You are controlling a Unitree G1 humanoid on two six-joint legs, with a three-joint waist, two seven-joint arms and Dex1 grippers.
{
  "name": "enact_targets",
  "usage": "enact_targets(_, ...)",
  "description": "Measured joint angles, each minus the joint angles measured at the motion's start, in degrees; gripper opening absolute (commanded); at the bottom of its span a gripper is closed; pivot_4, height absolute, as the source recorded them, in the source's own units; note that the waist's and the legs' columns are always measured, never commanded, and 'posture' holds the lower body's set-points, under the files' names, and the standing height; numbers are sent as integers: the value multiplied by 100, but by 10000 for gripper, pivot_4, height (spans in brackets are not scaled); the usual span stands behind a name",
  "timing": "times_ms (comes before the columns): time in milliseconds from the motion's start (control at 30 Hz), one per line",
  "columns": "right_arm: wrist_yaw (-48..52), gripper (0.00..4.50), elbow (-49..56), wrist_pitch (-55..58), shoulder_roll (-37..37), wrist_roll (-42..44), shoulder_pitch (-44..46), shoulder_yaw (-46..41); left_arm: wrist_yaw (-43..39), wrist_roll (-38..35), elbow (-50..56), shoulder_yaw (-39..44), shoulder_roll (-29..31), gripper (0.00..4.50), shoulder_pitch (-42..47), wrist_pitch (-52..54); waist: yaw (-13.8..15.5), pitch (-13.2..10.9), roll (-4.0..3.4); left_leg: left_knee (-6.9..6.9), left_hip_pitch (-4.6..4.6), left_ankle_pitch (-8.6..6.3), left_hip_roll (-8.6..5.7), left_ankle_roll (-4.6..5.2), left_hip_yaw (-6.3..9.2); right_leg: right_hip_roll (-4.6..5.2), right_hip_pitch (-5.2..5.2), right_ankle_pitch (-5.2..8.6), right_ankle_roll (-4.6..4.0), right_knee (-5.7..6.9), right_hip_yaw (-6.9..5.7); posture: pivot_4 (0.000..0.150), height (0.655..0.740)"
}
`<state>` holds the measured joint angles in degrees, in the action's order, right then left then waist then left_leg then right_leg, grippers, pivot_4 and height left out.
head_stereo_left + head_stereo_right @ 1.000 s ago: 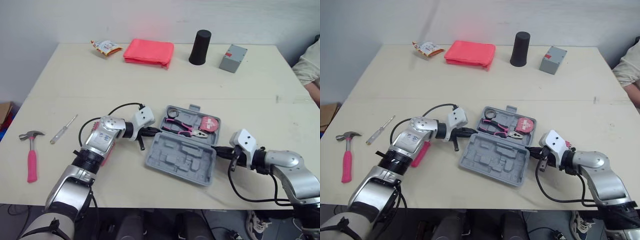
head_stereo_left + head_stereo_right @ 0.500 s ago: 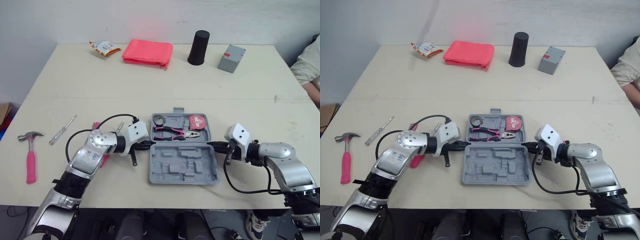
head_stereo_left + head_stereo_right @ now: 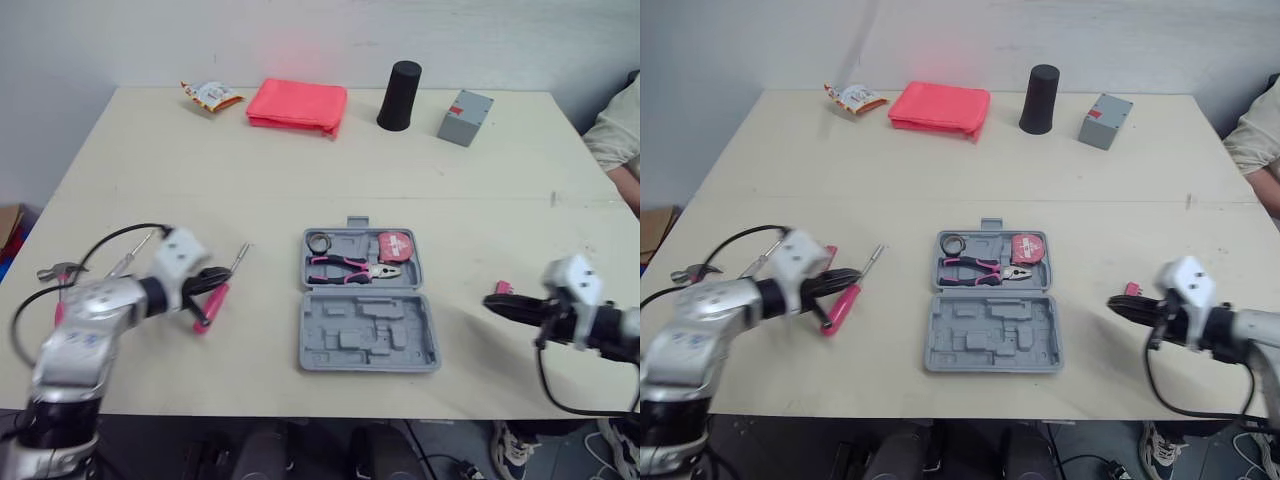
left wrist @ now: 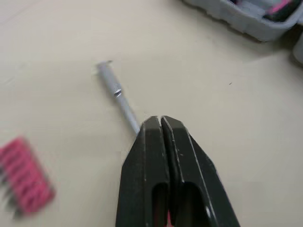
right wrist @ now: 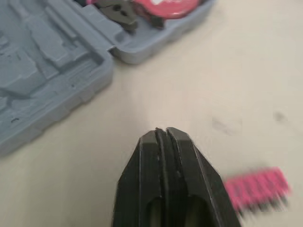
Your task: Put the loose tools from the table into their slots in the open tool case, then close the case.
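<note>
Left claw (image 3: 220, 278) and right claw (image 3: 490, 302), both together and empty, have withdrawn from the case (image 3: 368, 340), now square at frame centre. Loading outstanding.

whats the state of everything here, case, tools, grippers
tool case: open, lying flat
pliers: seated in the case
tape measure: seated in the case
pink screwdriver: loose on the table
hammer: loose on the table
left gripper: shut
right gripper: shut
</note>
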<state>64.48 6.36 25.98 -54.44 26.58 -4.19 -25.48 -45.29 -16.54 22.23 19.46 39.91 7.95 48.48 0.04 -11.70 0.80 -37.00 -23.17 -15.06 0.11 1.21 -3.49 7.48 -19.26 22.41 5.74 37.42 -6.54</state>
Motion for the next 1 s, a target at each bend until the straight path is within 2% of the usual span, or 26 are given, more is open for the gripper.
enact_targets(100,200,29579,-286,223,-242,171,-436,-826,-70,-602,346,1622,8,0,-855,928,-6,0,0,2,9,-3,1,1,0,-1,8,0,0,-7,-1,1500,7361)
enact_targets(167,316,40075,-497,315,-336,250,-613,-1217,-258,-532,396,2296,232,0,-1903,667,-20,0,0,7,22,-10,3,4,-8,-2,16,0,-1,-12,4,1500,7361)
enact_targets(200,365,44836,-682,298,-366,243,-691,-1353,-345,-497,332,2600,223,2543,-2328,498,-12,0,0,7,30,-26,5,5,-9,-2,27,0,-1,-20,3,1500,7361)
enact_targets(267,461,45000,-1143,199,-488,149,-810,-1493,-515,-494,-168,3234,173,8557,-2874,99,3,0,-1,6,40,-65,14,34,-7,-3,41,-4,-7,-40,1,1500,7361)
enact_targets(367,511,45000,-1726,-19,-660,5,-782,-1598,-894,-479,-876,3906,215,22827,-3533,-609,34,-1,-4,4,43,-104,17,7,-3,2,52,-8,-7,-68,2,1500,7361)
enact_targets(433,549,45000,-2024,-147,-746,-56,-741,-1602,-1143,-525,-1317,4137,329,31274,-3725,-1010,63,-2,-9,6,42,-111,21,2,-3,2,54,-13,-9,-91,2,1500,7361)
enact_targets(500,596,45000,-2298,-270,-826,-90,-652,-1602,-1202,-562,-1964,4420,546,41549,-3745,-1355,73,-3,-12,11,40,-118,25,-1,-5,2,51,-14,-10,-99,3,1500,7361)
enact_targets(533,616,45000,-2418,-346,-857,-106,-618,-1602,-1201,-567,-2265,4582,653,44248,-3751,-1500,68,-2,-14,12,39,-124,26,-3,-6,2,50,-13,-10,-103,3,1500,7361)
enact_targets(767,734,45000,-2762,-598,-929,-191,-444,-1571,-1140,-622,-3261,4894,1015,44248,-3755,-1967,-19,2,-29,65,42,-113,24,35,-24,0,51,-15,-7,-144,2,1500,7361)
enact_targets(900,795,45000,-2818,-713,-929,-197,-378,-1566,-817,-833,-3106,4880,1038,44248,-3489,-1641,-31,2,-29,77,46,-99,23,17,-29,-3,51,-15,-6,-145,0,1500,7361)
enact_targets(1000,788,45000,-2578,-642,-856,-118,-288,-1545,-492,-956,-2529,4663,964,44248,-3287,-1338,-29,2,-29,78,62,-96,23,23,-34,-3,64,-17,-3,-144,5,1500,7361)
